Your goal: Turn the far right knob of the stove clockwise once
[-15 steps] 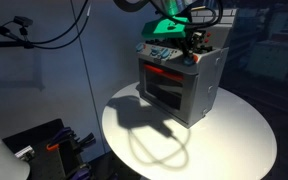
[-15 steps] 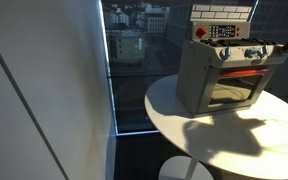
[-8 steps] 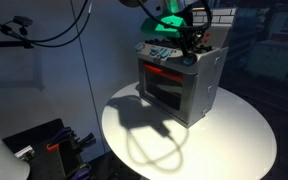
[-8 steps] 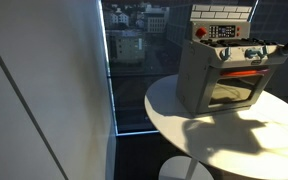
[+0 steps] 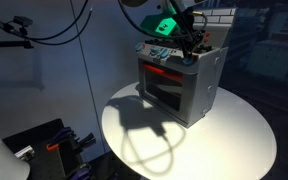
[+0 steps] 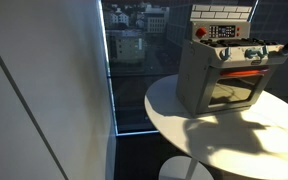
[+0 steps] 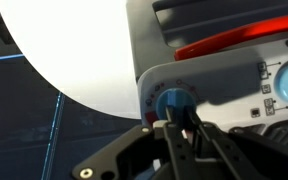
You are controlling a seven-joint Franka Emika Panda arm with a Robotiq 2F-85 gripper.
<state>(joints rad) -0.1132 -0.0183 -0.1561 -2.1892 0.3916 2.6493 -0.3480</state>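
The round white worktop (image 5: 224, 135) carries the stove (image 5: 169, 90), which stands toward its far side. In an exterior view the worktop (image 6: 184, 110) is cut off at the right and bottom edges of the picture.

The oven compartment sits behind the glass door (image 6: 234, 92). Glare on the pane leaves its inside unreadable, so I cannot tell if anything is in it. A red strip (image 6: 242, 72) runs just above the door, below the sloped knob panel.

In the wrist view the far right knob (image 7: 171, 99) shows as a pale blue disc at the left-hand end of the panel, ringed by small printed marks. The gripper (image 7: 177, 122) comes up from the bottom of that view with its dark jaws drawn close together at the knob's lower edge. The tips overlap the knob, and I cannot tell whether they clamp it or only rest against it.

In one exterior view the knob itself is small but can be picked out under the fingertips. The gripper (image 5: 191, 42) hangs over the panel's right end under a green glow. From the opposite side the gripper (image 6: 287, 44) is cut by the right edge.

Farthest back, the brick-patterned wall (image 6: 222, 13) rises behind the stove top.
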